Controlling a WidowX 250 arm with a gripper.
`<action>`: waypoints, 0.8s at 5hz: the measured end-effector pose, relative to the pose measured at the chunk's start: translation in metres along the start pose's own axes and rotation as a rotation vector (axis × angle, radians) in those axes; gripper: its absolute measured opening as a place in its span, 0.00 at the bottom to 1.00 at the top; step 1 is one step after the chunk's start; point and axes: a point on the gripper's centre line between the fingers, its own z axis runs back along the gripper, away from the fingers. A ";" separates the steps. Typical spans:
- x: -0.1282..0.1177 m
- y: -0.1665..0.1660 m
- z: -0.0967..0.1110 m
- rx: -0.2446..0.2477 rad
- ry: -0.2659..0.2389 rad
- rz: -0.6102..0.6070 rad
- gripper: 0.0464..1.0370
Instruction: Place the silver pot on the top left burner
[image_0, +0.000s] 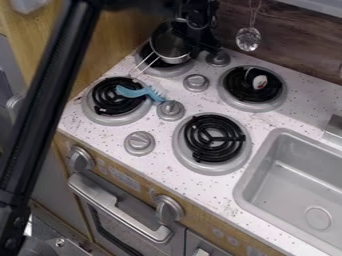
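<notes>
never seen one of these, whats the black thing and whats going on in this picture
The black thing is a robot arm, ending in a claw. A fixed camera looks down at a slant on a toy stove top with four burners and, to the right, a sink.

The claw is right against the silver pot, over the back left burner. It seems to be handling it, though I can't tell how firmly it grips, or whether the pot rests on the burner.

A blue utensil lies partly over the front left burner.
</notes>
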 end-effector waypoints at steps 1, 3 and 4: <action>0.001 0.007 -0.016 0.027 0.055 0.020 0.02; -0.011 0.019 -0.023 0.006 0.103 0.072 0.22; -0.025 0.022 -0.013 -0.003 0.071 0.097 0.50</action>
